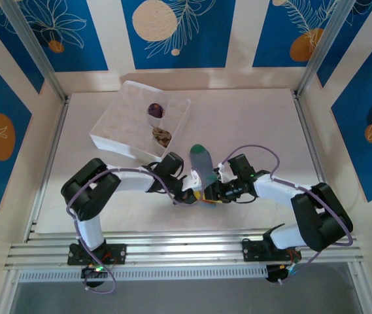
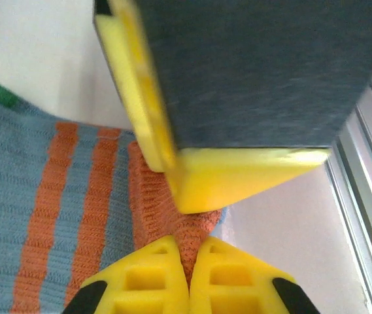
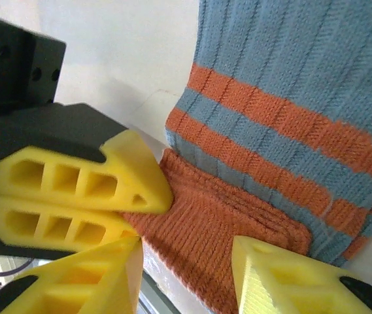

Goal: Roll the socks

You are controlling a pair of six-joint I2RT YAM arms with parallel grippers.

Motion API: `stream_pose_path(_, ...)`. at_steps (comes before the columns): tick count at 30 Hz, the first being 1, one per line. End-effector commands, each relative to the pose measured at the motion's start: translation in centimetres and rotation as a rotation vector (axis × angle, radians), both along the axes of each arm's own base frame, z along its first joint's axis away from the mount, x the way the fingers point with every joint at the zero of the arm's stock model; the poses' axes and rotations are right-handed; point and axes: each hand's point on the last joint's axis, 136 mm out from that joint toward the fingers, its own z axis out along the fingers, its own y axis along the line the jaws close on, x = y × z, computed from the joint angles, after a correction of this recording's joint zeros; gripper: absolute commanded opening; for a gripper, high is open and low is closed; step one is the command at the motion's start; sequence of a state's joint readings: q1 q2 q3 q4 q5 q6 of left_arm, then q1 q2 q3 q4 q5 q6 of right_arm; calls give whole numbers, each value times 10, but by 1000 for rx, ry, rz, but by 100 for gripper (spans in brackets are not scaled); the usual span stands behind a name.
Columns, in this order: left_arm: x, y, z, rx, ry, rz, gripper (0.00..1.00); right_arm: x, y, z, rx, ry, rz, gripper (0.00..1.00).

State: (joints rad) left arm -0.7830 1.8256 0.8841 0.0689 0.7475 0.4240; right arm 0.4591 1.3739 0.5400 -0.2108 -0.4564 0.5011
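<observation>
Three socks: blue-grey sock [image 1: 202, 165] flat on the bench [image 1: 264, 124] between the two arms, green toe [image 1: 197, 149] pointing away from them; purple sock [image 1: 155, 109] and brown sock [image 1: 162, 135] in separate compartments of the white gridded box [image 1: 110, 139].
Left gripper [image 2: 189, 261]: fingers together, clamped on a pinch of the orange cuff [image 3: 218, 222].
Right gripper [image 3: 186, 243]: fingers apart, straddling the cuff end from above; touching the fabric or not, cannot tell.
Top view adds: box, the two boxed socks, full length of the sock, both arms bent inward to meet at the cuff.
Left wrist adds: cuff fabric ridged up between its fingers; a right finger just above, close.
Right wrist adds: cuff lying flat, orange stripes beyond it, left fingers biting the cuff's side edge.
Edges: cuff end faces the near bench edge, metal rail [image 2: 369, 163] near it; box's front wall near the left wrist.
Open room: bare bench right of the sock and beyond it; far left taken by the box.
</observation>
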Motion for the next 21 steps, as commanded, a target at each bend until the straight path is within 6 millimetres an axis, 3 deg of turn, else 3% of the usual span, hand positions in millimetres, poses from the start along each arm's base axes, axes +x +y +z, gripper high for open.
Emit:
stream_pose_path(1,0,8,-9,44,166,53,0,-11,5,-6,-8,28,56,42)
stream_pose_path(11,29,24,-27,107,406,274,0,-15,13,-23,-154,17,140,41)
stream_pose_path(21,30,23,-31,168,561,305,0,-8,16,-28,-341,-127,220,42)
